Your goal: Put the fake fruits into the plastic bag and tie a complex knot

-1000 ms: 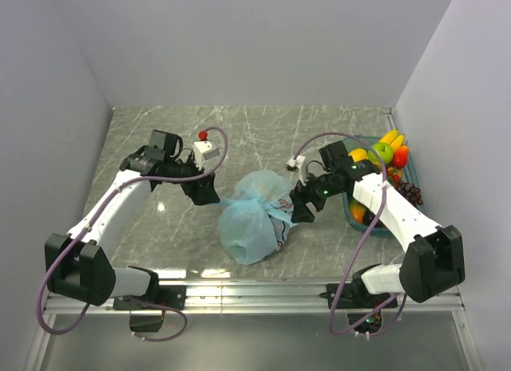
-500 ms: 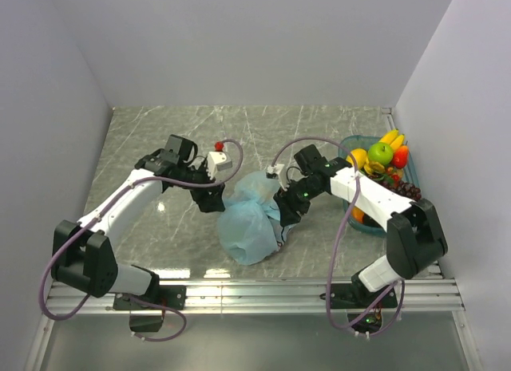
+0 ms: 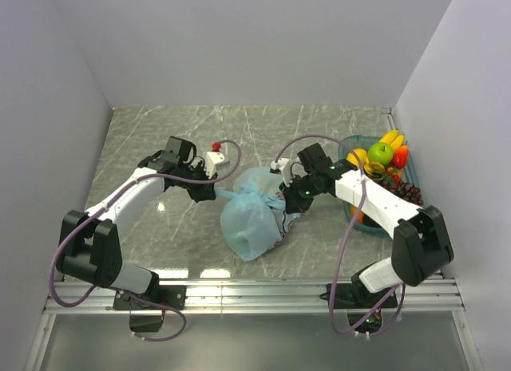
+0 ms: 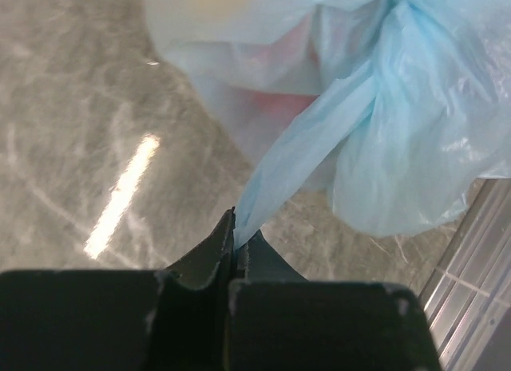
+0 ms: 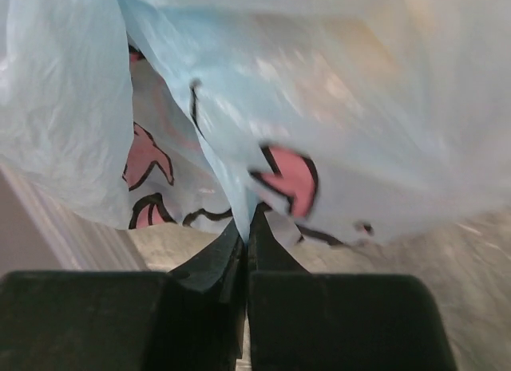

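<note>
As both my arms lean inward over the table point(image 3: 152, 136), the holdings are as follows.

Left gripper point(image 3: 209, 193): pressed together, pinching a thin twisted strip of the bag point(image 3: 249, 223) at the bag's left side. Seen from the left wrist, the strip runs taut from between my fingers point(image 4: 204, 258) up to a gathered bunch of blue film.

Right gripper point(image 3: 291, 205): pressed together, pinching a fold of the bag at its right side. Seen from the right wrist, the film rises straight out of my fingers point(image 5: 211, 263) and spreads wide above them.

Bag: light blue, crinkled, resting on the table between my two grippers, near the middle and toward the near edge. It bulges round at its near end. A pink and black print point(image 5: 287, 175) faces my right wrist. Reddish and pale yellow shapes show through the film from the left wrist; which fruits they are I cannot tell.

Tray point(image 3: 358, 139): teal, at the right edge of the table, partly under my right forearm.

Fruits in the tray, heaped: banana point(image 3: 390, 137) at the far end, green apple point(image 3: 382, 153) just beside it, red piece point(image 3: 400, 157) touching the apple, grapes point(image 3: 409, 193) nearer me.
</note>
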You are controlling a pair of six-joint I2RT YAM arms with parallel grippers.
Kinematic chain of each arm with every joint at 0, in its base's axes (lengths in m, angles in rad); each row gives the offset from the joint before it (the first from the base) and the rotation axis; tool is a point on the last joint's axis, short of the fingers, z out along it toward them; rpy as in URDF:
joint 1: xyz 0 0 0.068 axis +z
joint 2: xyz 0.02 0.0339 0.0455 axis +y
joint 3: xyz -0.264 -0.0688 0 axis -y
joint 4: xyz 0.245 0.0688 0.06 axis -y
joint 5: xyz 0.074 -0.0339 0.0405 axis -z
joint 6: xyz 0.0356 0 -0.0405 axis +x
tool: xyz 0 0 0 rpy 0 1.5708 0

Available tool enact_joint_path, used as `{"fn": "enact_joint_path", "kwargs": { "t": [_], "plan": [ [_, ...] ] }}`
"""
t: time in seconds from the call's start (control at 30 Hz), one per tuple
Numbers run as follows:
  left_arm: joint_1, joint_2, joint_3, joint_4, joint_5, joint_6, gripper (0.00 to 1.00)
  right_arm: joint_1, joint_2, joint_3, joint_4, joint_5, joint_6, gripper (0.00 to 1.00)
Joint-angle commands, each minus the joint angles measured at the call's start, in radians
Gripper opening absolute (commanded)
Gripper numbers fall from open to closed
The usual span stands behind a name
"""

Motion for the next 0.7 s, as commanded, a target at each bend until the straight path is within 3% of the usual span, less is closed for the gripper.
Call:
{"fn": "enact_joint_path", "kwargs": {
  "t": [0.0, 0.13, 0.27, 0.67],
  "plan": [
    [0.08, -0.068, -0.006, 0.033, -0.039, -0.06, 0.0, -0.043, -0.091, -0.007, 0.023, 0.099, 0.023, 0.0],
    [0.196, -0.144, -0.028, 0.073, -0.126, -0.151, 0.0, -0.12, -0.133, 0.016, -0.015, 0.122, 0.02, 0.0],
    [0.289, -0.174, -0.031, 0.078, -0.18, -0.151, 0.0, -0.172, -0.17, 0.029, -0.034, 0.16, -0.017, 0.0],
    [0.557, -0.071, -0.038, 0.096, -0.142, -0.139, 0.0, -0.368, -0.154, -0.131, 0.098, 0.281, -0.129, 0.0]
  ]
}}
